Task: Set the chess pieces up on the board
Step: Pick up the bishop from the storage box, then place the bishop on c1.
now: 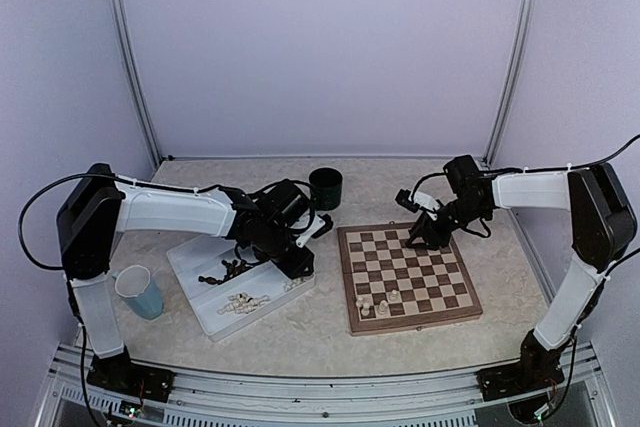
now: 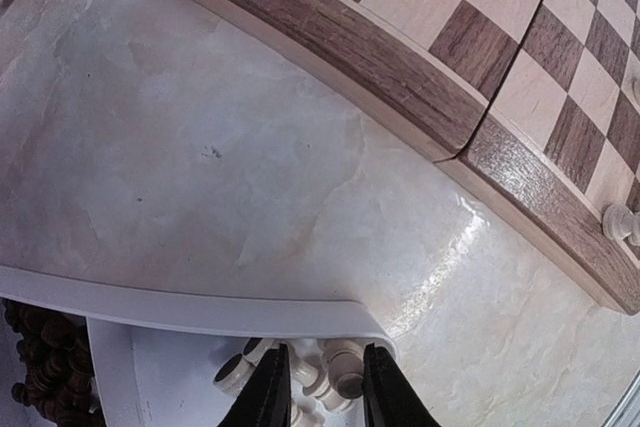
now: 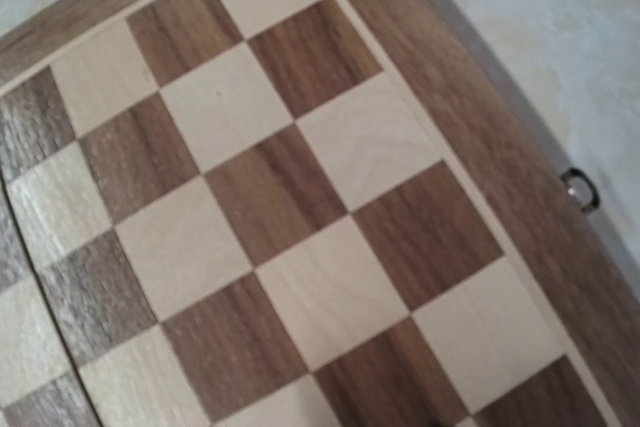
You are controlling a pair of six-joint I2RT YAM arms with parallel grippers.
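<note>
Right now my left end effector [image 2: 325, 399] is down in the white tray [image 2: 200, 312], its fingers [image 2: 270, 397] a narrow gap apart astride one of the cream pieces [image 2: 335, 372] heaped there. Whether that one is actually pinched I cannot tell. The dark pieces [image 2: 45, 367] lie in the next compartment, and only a few of the cream set stand on the board [image 1: 408, 277], along its near edge. To do this pick well I would centre on a single stem, squeeze gently so the neighbours are not dragged along, then lift straight up clear of the tray wall before crossing the desk [image 2: 200, 147]. My right end effector [image 1: 428, 235] hangs over the board's far side; it is partly open.
</note>
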